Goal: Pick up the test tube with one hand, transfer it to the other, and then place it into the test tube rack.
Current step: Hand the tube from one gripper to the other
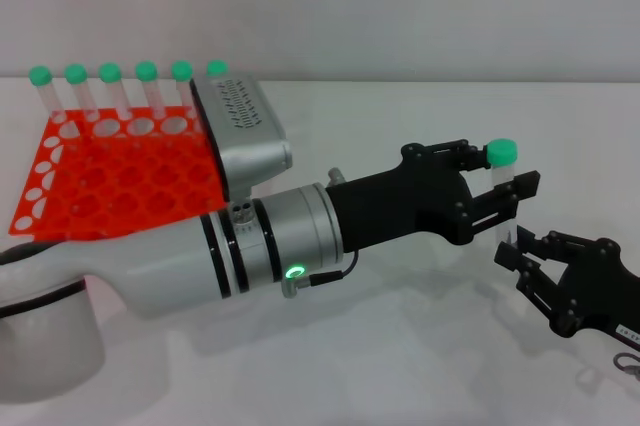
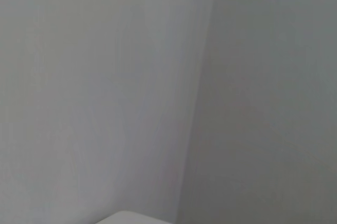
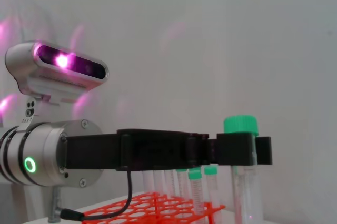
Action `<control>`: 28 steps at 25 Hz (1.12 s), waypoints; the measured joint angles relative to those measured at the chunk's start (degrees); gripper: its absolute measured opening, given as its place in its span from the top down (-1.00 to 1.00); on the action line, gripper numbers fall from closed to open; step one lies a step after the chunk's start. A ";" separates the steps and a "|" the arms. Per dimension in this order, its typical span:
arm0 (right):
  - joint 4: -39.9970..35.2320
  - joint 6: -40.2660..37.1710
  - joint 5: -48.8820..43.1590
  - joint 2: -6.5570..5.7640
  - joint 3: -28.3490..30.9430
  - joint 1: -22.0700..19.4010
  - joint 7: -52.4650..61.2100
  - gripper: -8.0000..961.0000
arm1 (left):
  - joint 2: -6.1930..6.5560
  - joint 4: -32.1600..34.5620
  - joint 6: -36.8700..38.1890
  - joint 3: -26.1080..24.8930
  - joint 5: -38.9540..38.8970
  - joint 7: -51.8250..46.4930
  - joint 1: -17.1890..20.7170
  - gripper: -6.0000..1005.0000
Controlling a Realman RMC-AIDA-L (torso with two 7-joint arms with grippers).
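The left gripper reaches across the middle of the white table, its fingers part open around the tube just under the green cap; the tube stands upright, raised off the surface. In the right wrist view the same tube shows between the black fingers, cap on top. The right gripper sits just below and to the right of it, near the table's right edge, its fingers at the tube's lower end; whether they touch it I cannot tell.

The rack lies far left at the back, well apart from both grippers, with the left arm's wrist camera overlapping its right edge. A row of six green-capped tubes stands along its back edge; the nearer rows of holes are empty.

Open tabletop stretches in front of the arm and behind the grippers up to the plain pale wall. The left wrist view shows only blank grey surface.

A small white label with dark print sits on the right gripper's body near the frame edge, too small to read.
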 joint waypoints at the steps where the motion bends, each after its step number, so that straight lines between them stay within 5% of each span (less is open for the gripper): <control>1: -0.03 0.00 0.00 0.00 -0.21 0.02 -0.02 0.58 | -0.01 -0.01 -0.01 -0.15 -0.01 0.01 0.20 0.11; 21: -0.18 0.27 -0.52 -0.05 -1.23 0.12 -0.12 0.58 | -0.67 -2.48 -0.24 0.41 -1.69 6.34 3.99 0.23; 28: -0.28 0.33 -1.42 -0.12 -1.09 0.07 -0.19 0.58 | -0.77 -3.59 -0.34 1.04 -2.07 7.17 4.64 0.50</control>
